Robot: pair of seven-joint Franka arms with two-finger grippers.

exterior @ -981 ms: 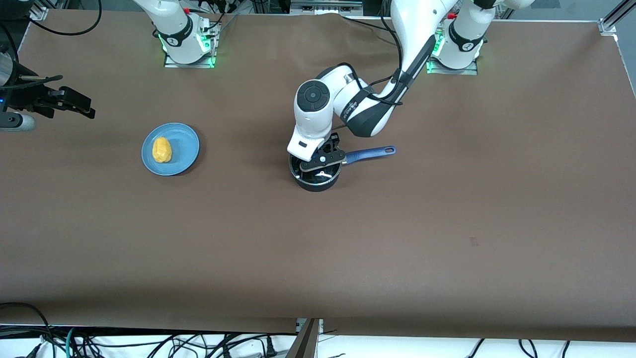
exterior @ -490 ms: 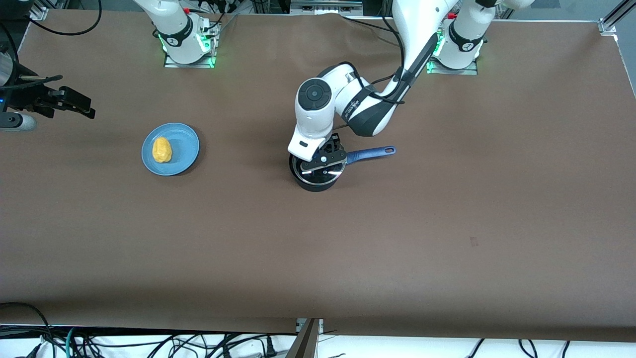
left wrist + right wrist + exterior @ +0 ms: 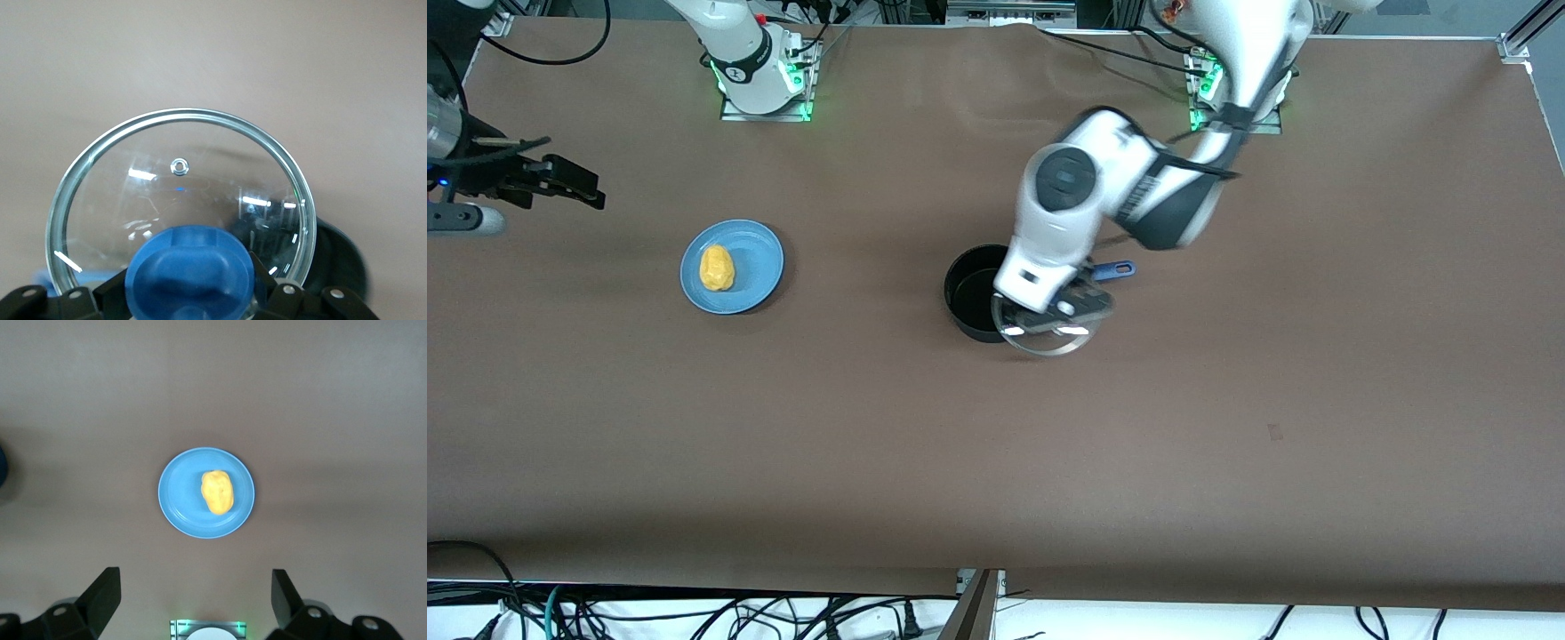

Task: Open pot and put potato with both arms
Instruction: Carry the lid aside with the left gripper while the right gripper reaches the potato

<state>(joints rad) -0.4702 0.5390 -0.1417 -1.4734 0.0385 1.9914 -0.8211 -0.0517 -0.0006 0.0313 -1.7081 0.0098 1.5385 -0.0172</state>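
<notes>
Lid (image 3: pixel 1049 338) now lifted off pot (image 3: pixel 971 307) by left gripper (image 3: pixel 1069 307).

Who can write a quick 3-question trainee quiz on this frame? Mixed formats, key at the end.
1. True or false: the lid rests on the pot.
2. The potato lies on: A) bare table, B) the blue plate, C) inside the pot.
3. Fill in: the left gripper is shut on the lid's blue ____.

Key:
1. False. The left gripper holds the lid up beside the open pot, toward the left arm's end.
2. B. The right gripper waits open, high above it.
3. Knob.
</notes>
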